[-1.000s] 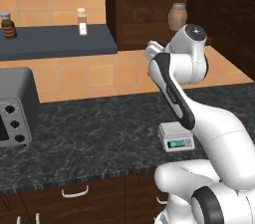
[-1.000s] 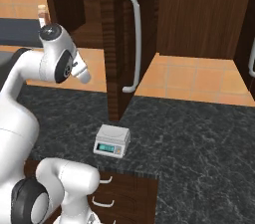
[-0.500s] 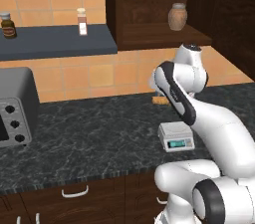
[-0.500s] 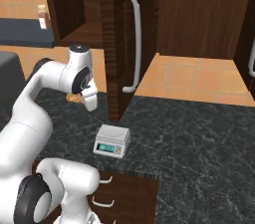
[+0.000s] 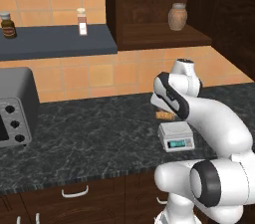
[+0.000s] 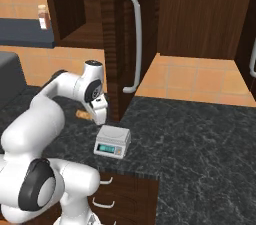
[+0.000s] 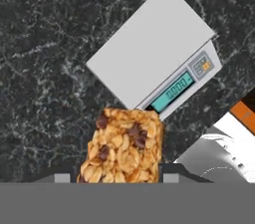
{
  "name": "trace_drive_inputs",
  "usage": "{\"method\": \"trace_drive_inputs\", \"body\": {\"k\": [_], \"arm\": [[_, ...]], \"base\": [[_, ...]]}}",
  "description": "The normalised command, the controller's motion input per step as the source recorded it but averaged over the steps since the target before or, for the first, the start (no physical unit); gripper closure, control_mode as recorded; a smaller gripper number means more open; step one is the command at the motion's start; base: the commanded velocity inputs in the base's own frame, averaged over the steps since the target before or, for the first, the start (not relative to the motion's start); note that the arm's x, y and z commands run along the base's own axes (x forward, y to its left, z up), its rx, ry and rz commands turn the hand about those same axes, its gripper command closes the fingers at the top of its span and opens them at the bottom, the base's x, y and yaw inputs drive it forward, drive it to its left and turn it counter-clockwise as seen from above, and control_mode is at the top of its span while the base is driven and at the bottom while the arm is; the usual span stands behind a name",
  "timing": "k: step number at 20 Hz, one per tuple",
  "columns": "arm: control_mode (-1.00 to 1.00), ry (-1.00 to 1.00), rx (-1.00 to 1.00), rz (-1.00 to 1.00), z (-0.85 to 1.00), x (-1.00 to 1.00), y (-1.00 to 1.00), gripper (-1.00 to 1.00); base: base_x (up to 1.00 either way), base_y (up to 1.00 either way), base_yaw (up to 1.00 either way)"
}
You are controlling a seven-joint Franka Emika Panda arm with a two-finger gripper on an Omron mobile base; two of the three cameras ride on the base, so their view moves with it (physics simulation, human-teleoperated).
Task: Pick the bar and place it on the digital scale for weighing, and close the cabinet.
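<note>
A: Where is the bar (image 7: 122, 146) at this moment?

B: In the hand (image 7: 119, 177). Seen from the hand's own camera, the oat-and-chocolate bar sits between the two dark fingertips (image 7: 63, 177), which are clamped on its near end. In the left base view the same bar (image 5: 164, 115) pokes out as a small orange stub beside the arm, above the bench (image 5: 89, 133).

A: And the scale?

B: The scale (image 7: 149, 46) stands on the dark marbled bench (image 7: 45, 44), its grey platform bare and its teal display facing the front edge. The bar hangs just short of it, near the display side, not touching the platform. From the right base view the scale (image 6: 113, 141) sits just below and in front of the hand (image 6: 97, 114).

A: The cabinet?

B: Its door (image 6: 112, 39) stands open, edge-on to the right base camera, with the long silver handle (image 6: 134, 39) running down it. Inside, on the shelf, stands a brown jar (image 5: 177, 16).

A: Anything else around?

B: A grey toaster oven (image 5: 16, 106) at the far left of the bench, and two small bottles (image 5: 81, 21) on the blue shelf (image 5: 60, 41) above it.
</note>
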Motion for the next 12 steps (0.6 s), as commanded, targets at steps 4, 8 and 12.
{"method": "trace_drive_inputs", "body": {"k": [4,8,12], "arm": [[-1.0,0.04,0.0,0.0,-0.62,0.0,-0.42,1.0],[-1.0,-0.08,-0.04,0.0,-0.3,0.0,-0.24,1.0],[-1.0,-0.21,-0.12,0.0,-0.09,0.0,-0.04,1.0]], "base": [[0.0,0.0,0.0],[0.0,0.0,0.0],[0.0,0.0,0.0]]}}
